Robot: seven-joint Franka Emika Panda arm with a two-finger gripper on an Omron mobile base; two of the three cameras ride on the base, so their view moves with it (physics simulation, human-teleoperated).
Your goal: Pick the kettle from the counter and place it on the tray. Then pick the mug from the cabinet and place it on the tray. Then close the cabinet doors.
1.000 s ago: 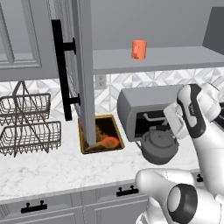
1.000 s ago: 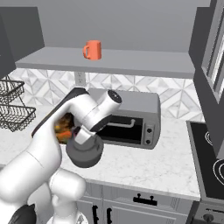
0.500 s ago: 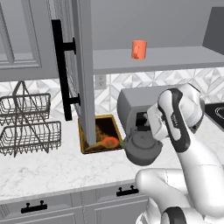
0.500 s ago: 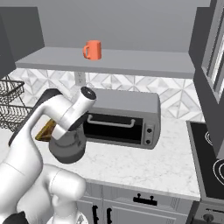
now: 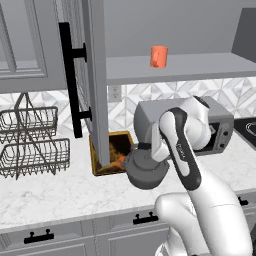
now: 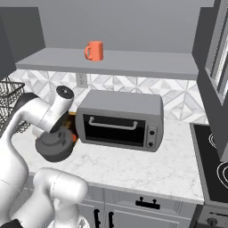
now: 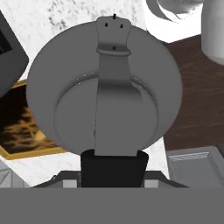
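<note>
- Your kettle [image 5: 146, 171] hangs off the counter [image 5: 60, 195], carried just beside the tray [image 5: 101, 152] at its near corner, not yet over it.
- You have the gripper [image 7: 114, 159] pinching the kettle's arched handle from above, as the hand view shows.
- The tray holds an orange item and lies against the backsplash, partly behind the open cabinet door [image 5: 92, 80].
- Judged from this, you're midway through the first step: kettle lifted, not set down.
- Left for you: the mug [image 6: 94, 50], on the cabinet shelf [image 6: 116, 62], then both doors.
</note>
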